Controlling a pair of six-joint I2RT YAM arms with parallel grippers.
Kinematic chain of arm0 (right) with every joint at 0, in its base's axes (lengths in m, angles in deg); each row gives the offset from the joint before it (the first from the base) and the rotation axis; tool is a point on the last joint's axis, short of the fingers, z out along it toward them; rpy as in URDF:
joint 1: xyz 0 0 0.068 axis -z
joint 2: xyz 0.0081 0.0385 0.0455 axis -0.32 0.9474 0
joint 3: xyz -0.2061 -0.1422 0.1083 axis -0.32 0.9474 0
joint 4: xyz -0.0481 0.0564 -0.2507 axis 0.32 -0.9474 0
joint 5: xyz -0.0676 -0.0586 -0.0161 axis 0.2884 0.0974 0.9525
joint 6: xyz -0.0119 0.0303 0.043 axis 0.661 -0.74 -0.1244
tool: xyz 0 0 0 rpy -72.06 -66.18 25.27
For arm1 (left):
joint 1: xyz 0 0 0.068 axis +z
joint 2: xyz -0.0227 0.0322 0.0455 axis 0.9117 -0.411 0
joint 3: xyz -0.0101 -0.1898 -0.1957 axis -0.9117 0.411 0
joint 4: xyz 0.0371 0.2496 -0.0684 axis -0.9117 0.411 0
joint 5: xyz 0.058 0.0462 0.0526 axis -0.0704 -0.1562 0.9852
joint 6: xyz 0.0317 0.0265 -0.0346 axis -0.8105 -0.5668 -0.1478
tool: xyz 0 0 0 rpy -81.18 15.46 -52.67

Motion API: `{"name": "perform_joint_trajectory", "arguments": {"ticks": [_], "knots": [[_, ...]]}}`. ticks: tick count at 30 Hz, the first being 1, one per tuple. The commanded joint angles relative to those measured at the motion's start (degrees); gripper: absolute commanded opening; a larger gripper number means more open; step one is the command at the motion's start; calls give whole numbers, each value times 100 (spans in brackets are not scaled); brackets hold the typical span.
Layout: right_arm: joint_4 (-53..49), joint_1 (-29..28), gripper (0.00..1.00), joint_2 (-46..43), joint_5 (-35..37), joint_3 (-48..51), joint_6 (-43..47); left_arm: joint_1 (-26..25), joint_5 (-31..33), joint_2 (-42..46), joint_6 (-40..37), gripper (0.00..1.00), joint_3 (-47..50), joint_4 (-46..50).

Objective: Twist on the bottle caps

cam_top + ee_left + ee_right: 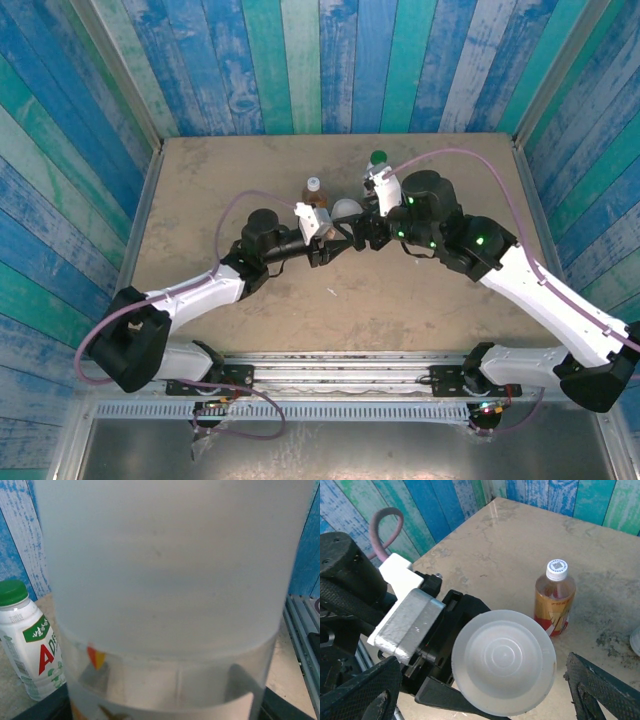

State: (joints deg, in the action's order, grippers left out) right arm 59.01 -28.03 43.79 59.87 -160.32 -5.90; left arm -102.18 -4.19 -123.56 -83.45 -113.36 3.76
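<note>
My left gripper (333,233) is shut on the short clear bottle (170,690) at mid-table, holding it upright. The wide pale grey cap (503,662) sits on top of that bottle and looms large in the left wrist view as the pale grey cap (165,565). My right gripper (482,664) hangs open above it, one finger on each side of the cap and not touching it. The amber bottle (555,600) stands just behind with the tiny white cap (557,569) on it. The white bottle (31,645) wears the green cap (12,591).
The three bottles cluster at mid-table, with the white bottle (378,163) behind my right wrist and the amber bottle (314,196) beside my left gripper. Blue-green plank walls (300,60) enclose the table on three sides. Purple cables loop off both arms.
</note>
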Motion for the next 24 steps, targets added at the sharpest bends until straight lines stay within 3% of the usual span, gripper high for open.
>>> {"name": "perform_joint_trajectory", "arguments": {"ticks": [1,9,13,17,24], "knots": [[-157,4,88,91,-132,-180,195,-2,-41,179,74,59,29,-241],[-192,11,81,357,230,-269,-8,-3,-110,180,47,59,0,-220],[-297,30,71,544,134,-344,-152,-2,-103,190,28,59,8,-194],[-322,73,70,642,62,-326,-293,-3,-113,198,19,59,9,-219],[-291,104,48,661,-222,-392,-200,2,-75,198,-40,61,-9,-141]]}}
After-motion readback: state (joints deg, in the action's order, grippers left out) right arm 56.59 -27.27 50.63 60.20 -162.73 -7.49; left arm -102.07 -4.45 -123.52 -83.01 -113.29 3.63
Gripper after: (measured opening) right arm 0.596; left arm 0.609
